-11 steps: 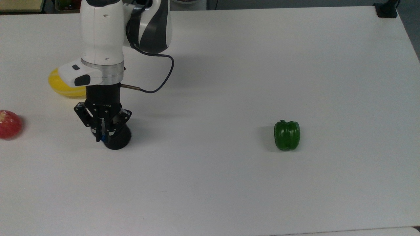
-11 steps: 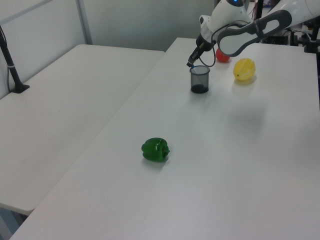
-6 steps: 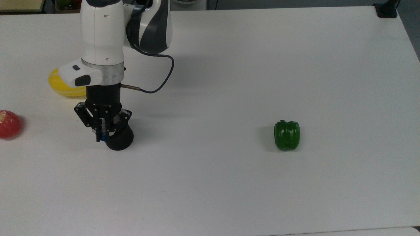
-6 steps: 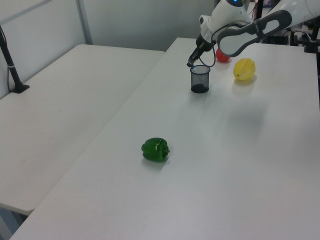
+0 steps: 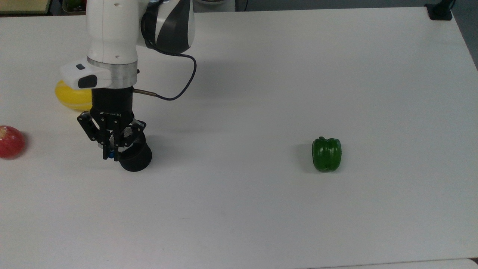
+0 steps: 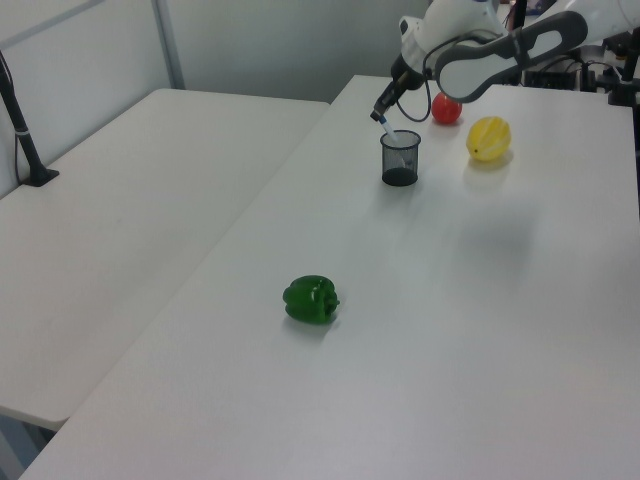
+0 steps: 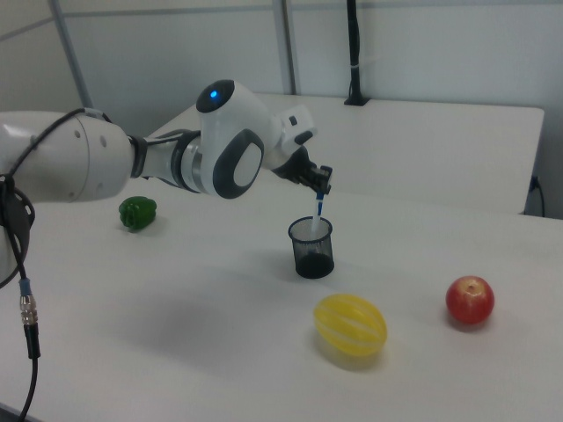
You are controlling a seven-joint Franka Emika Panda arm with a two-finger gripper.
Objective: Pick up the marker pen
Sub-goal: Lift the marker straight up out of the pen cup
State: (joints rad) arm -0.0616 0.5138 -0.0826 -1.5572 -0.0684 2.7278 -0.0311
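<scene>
A white counter (image 6: pixel 480 330) stands beside a second white table (image 6: pixel 130 220) on the left view's left; pale partition walls (image 7: pixel 422 53) behind.

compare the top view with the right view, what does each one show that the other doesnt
Top view alone: a dark cable looping off the wrist, and the claw from above, covering part of the black cup.

Right view alone: the white barrel of the marker pen running from the claw down into the cup, and a black post at the far table.

Both: green pepper, yellow fruit, red apple, and the claw shut on the marker pen.
</scene>
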